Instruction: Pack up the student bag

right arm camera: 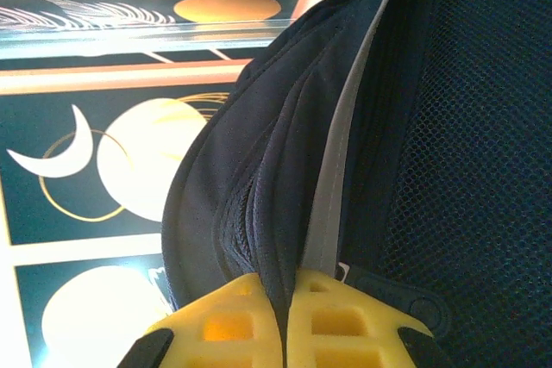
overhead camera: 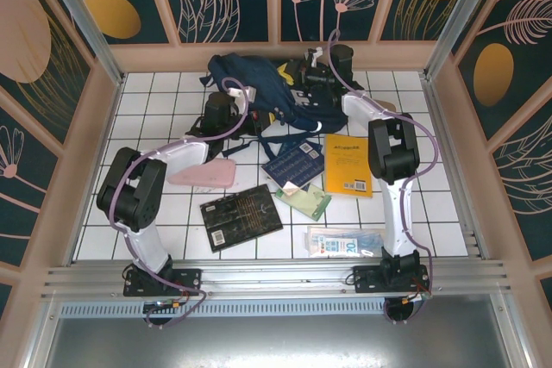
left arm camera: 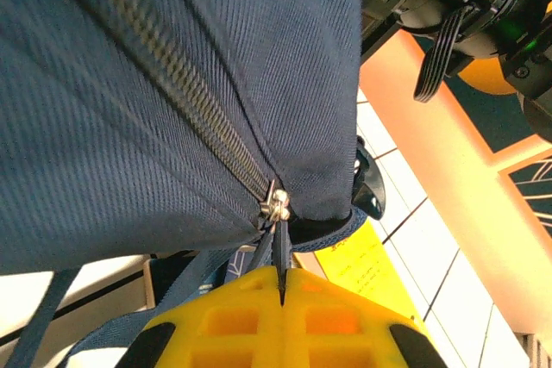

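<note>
Two grippers shut. My left gripper (left arm camera: 282,286) pinches the dark zipper pull (left arm camera: 280,252) of the large navy-blue fabric backpack (overhead camera: 250,84), far centre of the white tiled counter (overhead camera: 155,101); my right gripper (right arm camera: 285,286) pinches its fabric edge. Between bag and my bases: pink flat pouch (overhead camera: 205,175), black book (overhead camera: 241,216), navy book (overhead camera: 294,164), yellow book (overhead camera: 348,164).

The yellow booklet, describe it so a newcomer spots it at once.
Find the navy backpack at the back of the white tiled table. In front, beside the right arm, lies the yellow booklet. Its neighbour is a dark blue book.
</note>
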Controlling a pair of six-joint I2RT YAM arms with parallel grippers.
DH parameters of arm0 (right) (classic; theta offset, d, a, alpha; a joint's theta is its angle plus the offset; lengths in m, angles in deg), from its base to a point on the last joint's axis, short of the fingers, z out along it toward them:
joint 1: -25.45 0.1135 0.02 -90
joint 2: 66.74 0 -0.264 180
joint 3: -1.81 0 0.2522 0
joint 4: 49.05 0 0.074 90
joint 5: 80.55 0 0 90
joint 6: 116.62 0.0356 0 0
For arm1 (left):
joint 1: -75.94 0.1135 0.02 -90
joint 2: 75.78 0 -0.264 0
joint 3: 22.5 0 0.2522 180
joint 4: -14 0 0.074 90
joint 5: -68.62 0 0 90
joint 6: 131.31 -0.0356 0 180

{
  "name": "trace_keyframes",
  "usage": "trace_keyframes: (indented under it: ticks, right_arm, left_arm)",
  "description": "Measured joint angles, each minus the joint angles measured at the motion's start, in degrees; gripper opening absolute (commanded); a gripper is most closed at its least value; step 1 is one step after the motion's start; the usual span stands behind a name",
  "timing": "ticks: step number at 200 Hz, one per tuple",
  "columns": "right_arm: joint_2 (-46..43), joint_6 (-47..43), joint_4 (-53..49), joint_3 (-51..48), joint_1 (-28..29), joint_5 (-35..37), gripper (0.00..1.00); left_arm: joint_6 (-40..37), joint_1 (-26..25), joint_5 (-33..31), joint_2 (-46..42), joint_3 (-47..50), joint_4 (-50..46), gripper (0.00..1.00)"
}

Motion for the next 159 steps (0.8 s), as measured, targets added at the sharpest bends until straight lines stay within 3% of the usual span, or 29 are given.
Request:
trace_keyframes:
  ticks: [52, 93, 129, 140, 159]
  right_arm:
    - [-1.9, -14.8, -12.3, 0.3, 0.4, 0.5, 0.00]
    - [-3.5, -20.3, -15.6, -1.0, 0.5, 1.4, 0.00]
    - [-3.7, -21.0, -16.7, -1.8, 0.7, 1.7, 0.00]
    - [-4.1, -20.8, -17.0, -2.3, 0.8, 2.1, 0.00]
    - [-4.7, -20.1, -18.1, -2.4, 0.9, 3.0, 0.00]
  left_arm:
    - [0.1, 2.1, 0.4, -2.1, 3.1, -0.4, 0.00]
    - [3.8, 3.2, 3.1, -2.1, 5.1, 2.4, 0.00]
    - [1.4, 2.5, 4.2, -2.1, 4.8, 0.1, 0.42]
    - [0.7, 1.8, 3.6, -2.1, 4.2, -2.0, 0.47]
    - [-1.2, 0.0, 2.0, -2.1, 2.6, -5.6, 0.48]
